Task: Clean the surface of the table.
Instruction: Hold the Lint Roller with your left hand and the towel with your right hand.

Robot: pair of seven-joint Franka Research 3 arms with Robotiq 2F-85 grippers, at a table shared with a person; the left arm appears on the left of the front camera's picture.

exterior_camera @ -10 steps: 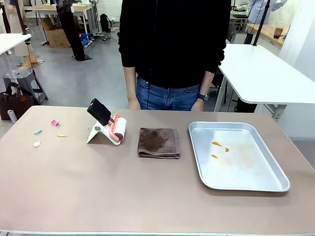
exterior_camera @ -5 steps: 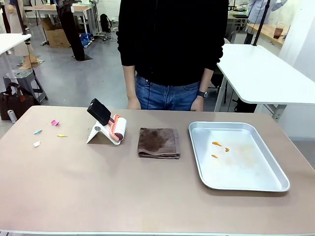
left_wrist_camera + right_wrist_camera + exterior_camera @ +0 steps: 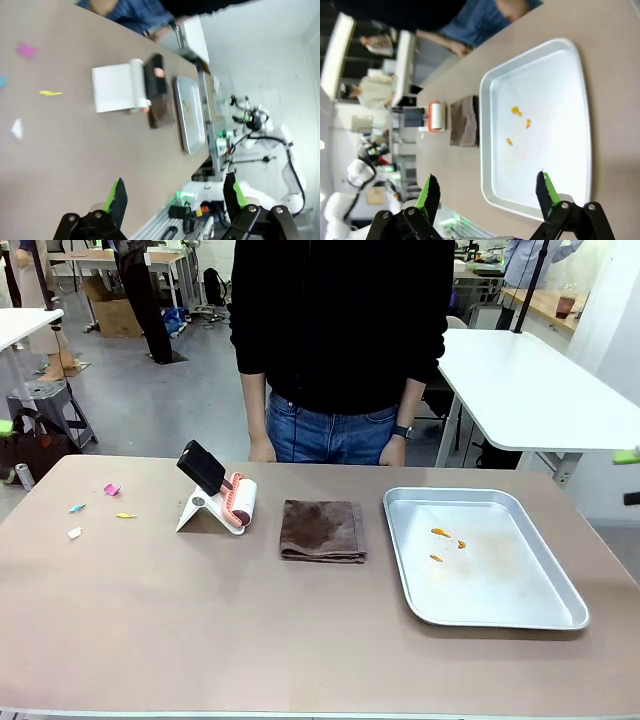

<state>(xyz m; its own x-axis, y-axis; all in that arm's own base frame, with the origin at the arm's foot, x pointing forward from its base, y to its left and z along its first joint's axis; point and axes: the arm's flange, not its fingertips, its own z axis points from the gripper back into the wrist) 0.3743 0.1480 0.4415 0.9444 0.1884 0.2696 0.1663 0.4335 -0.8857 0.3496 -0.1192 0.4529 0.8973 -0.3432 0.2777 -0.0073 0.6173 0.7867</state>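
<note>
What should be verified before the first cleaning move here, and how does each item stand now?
1. Left end effector open, empty: ok.
2. Right end effector open, empty: ok.
3. Lint roller resting on its white stand, nothing on top of it: ok.
4. Brown cloth folded flat between lint roller and tray: ok.
5. Table free of debris: not ok, paper scraps lie on its left part.
6. Person's hand off the table top: cannot tell, it hangs at the far edge.
</note>
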